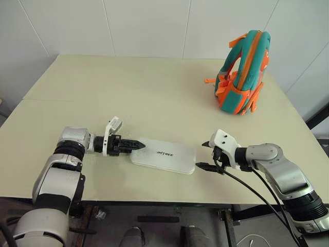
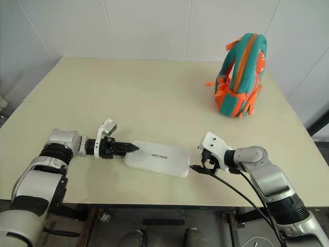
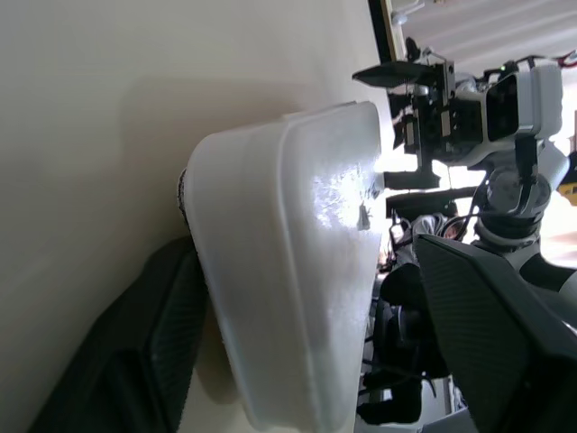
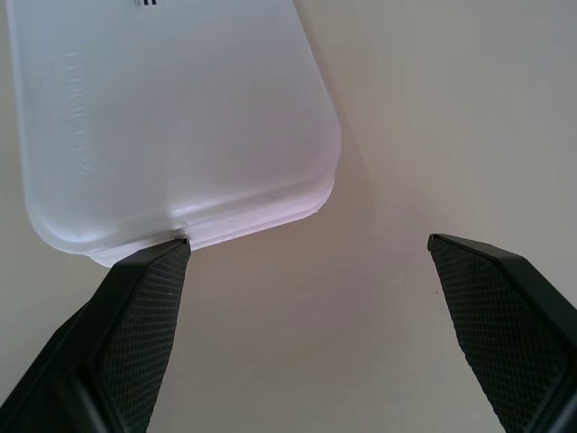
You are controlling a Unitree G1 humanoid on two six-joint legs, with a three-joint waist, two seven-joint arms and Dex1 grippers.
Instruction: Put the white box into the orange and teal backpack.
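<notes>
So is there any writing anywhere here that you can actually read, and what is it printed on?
"TREE": the clear end of the dark lettering on top of the white box; the letters before it are too small to read.
Raised lettering along the box's edge in the right wrist view: too faint to read.
The orange and teal backpack: no readable text.

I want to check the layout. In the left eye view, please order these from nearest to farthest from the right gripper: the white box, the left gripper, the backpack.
1. White box: just beside the right gripper, toward the robot's left.
2. Left gripper: at the box's other end.
3. Backpack: upright at the table's far right.
</notes>
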